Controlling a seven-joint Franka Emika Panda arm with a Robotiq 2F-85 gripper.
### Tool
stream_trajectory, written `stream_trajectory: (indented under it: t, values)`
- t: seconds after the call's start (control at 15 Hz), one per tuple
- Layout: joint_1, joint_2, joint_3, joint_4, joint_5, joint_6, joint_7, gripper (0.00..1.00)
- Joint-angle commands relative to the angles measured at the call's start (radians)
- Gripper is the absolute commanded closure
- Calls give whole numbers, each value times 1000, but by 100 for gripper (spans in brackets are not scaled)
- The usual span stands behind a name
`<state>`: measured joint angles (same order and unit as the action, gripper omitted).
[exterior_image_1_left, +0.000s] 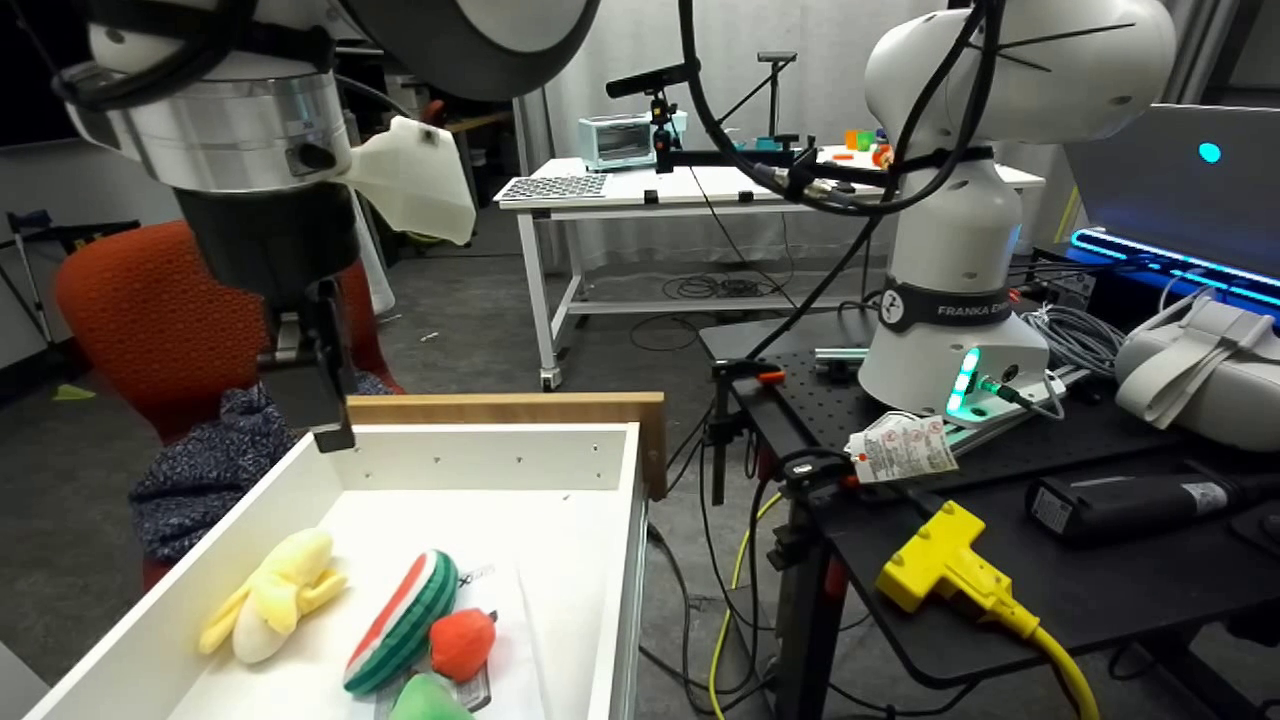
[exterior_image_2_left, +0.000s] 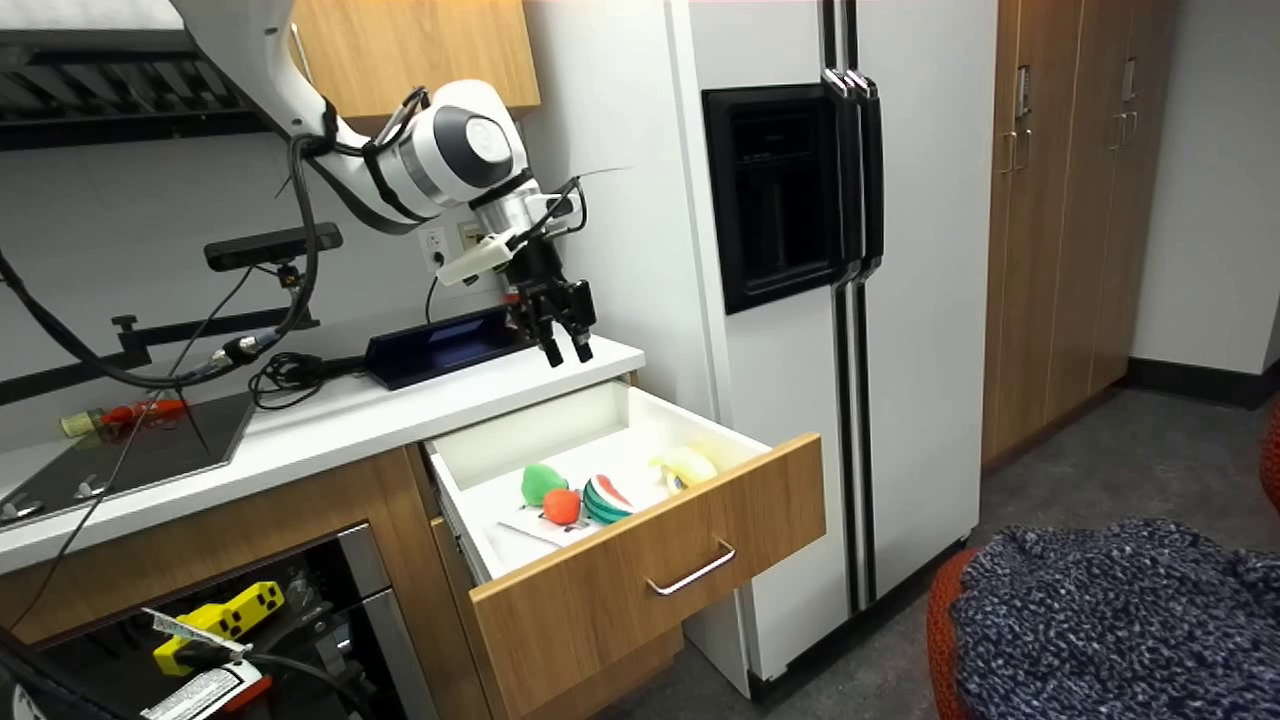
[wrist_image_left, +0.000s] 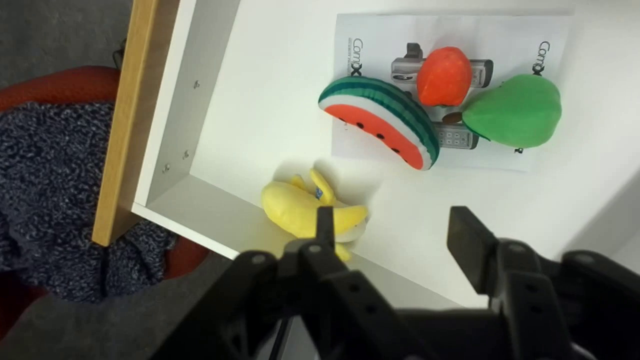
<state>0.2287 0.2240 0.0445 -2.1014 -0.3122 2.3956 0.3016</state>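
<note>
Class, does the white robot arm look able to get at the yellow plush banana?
Probably yes: its black pincer hangs open, higher than the open white drawer, and nothing lies on the banana, though a drawer wall is close.

In the drawer (exterior_image_2_left: 575, 610) you can count one yellow banana (wrist_image_left: 292, 205), one watermelon slice (wrist_image_left: 385, 122), one red fruit (wrist_image_left: 444, 77) and one green pear (wrist_image_left: 520, 110), which makes four pieces of fruit in total. You also see there one printed sheet (wrist_image_left: 375, 45). The drawer itself is one, and it has one metal handle (exterior_image_2_left: 692, 572). You have one robot arm (exterior_image_2_left: 450, 140) with two fingers (wrist_image_left: 467, 250). Besides these, you can count one white refrigerator (exterior_image_2_left: 930, 300), one yellow power block (exterior_image_1_left: 935, 560), one white headset (exterior_image_1_left: 1210, 385) and one dark knitted cloth (exterior_image_2_left: 1110, 620).
</note>
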Motion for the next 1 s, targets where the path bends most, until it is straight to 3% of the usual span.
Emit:
stream_trajectory:
  t: [0.0,0.13,0.4,0.93]
  values:
    - [-24,-37,16,-43,9,52,-65,6]
    - [-26,-37,16,-46,11,64,-82,0]
    - [-31,-37,21,-58,31,104,-112,0]
    - [-15,1,10,-21,4,73,-69,0]
